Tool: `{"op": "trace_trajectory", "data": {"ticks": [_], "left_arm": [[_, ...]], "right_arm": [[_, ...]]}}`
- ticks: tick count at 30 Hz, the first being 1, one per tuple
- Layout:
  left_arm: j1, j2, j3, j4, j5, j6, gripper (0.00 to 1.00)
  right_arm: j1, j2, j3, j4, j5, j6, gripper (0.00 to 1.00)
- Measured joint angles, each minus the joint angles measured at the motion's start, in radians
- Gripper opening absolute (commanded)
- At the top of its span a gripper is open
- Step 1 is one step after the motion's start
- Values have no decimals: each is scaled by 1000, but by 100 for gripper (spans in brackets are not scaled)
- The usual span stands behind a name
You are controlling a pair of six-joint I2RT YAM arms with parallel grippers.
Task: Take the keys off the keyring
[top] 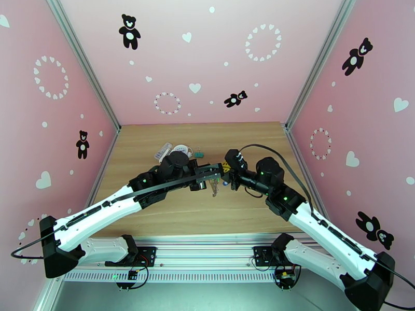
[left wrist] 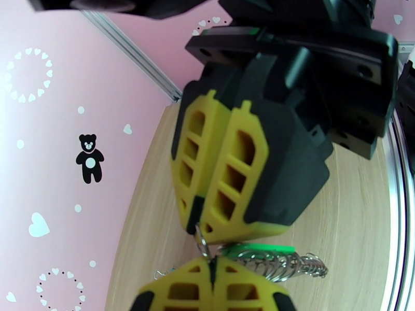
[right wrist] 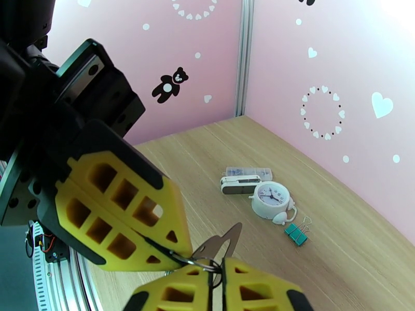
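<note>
1. Keyring (top: 214, 187) held mid-air above counter (top: 171, 213) centre, chain (left wrist: 290, 265) dangling straight down.
2. Left hand (left wrist: 211, 273) clenched on its ring.
3. Right hand (right wrist: 223, 276) pinching that ring too; green key (left wrist: 257, 249) beside chain.

Walls (top: 207, 73) pink, white hearts, black bears; table (top: 207, 218) light wood; fingers (left wrist: 228, 172) yellow-black; key (left wrist: 259, 249) green; keyring (left wrist: 290, 265) silvery; clock (right wrist: 271, 199) white; binder clip (right wrist: 296, 235) teal.

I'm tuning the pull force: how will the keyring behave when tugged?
Probably floppy: the chain of the keyring hangs straight down in the top view, so it should swing, not hold shape. Likely slippery too: its thin, shiny metal ring sits pinched between smooth yellow fingers.
</note>
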Motion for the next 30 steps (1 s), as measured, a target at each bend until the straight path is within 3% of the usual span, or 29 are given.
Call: {"op": "trace_trajectory", "data": {"ticks": [4, 25, 30], "left_arm": [[-3, 0, -1, 2, -7, -1, 0], [-18, -18, -51, 103, -6, -31, 0], [-17, -43, -74, 127, 1, -47, 0]], "right_arm": [[0, -10, 0, -15, 8, -3, 0], [6, -51, 32, -106, 45, -26, 0], [5, -40, 45, -108, 9, 9, 6]]}}
